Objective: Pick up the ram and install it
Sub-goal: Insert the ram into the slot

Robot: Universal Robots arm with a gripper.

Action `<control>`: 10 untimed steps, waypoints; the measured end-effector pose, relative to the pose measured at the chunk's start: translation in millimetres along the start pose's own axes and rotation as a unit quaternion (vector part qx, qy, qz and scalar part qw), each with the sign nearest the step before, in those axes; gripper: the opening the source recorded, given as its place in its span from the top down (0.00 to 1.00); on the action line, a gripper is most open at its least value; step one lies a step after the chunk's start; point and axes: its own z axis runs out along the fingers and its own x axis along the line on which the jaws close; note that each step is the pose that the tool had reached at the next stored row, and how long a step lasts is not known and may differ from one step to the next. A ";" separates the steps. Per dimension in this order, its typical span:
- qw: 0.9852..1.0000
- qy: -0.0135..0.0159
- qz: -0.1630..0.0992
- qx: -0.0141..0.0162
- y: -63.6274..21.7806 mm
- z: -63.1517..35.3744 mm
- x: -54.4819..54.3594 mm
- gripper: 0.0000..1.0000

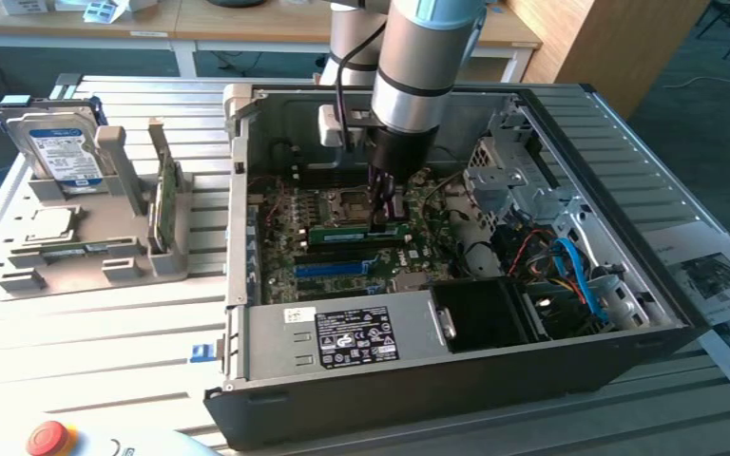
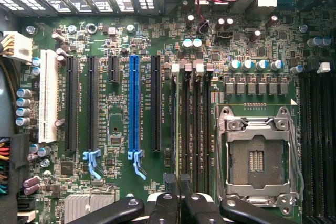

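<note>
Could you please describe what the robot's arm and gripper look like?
The arm is a silver-grey cylindrical tube with a pale blue joint cap and a black band. A small white box with a thin cable sits on its side. The gripper is black, with slim black fingers fastened by silver screws.

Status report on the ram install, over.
Gripper shut on the ram, low inside the case. Ram along the memory slots beside the CPU socket. No cable across the slots.
</note>
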 end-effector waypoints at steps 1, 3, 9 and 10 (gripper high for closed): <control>1.000 0.000 0.000 0.000 0.0 0.0 -0.1 0.88; 1.000 0.000 0.000 0.000 0.0 0.0 -0.6 0.88; 1.000 0.000 0.000 0.000 0.0 0.0 -0.9 0.88; 1.000 0.000 0.000 0.000 0.0 0.0 -1.0 0.88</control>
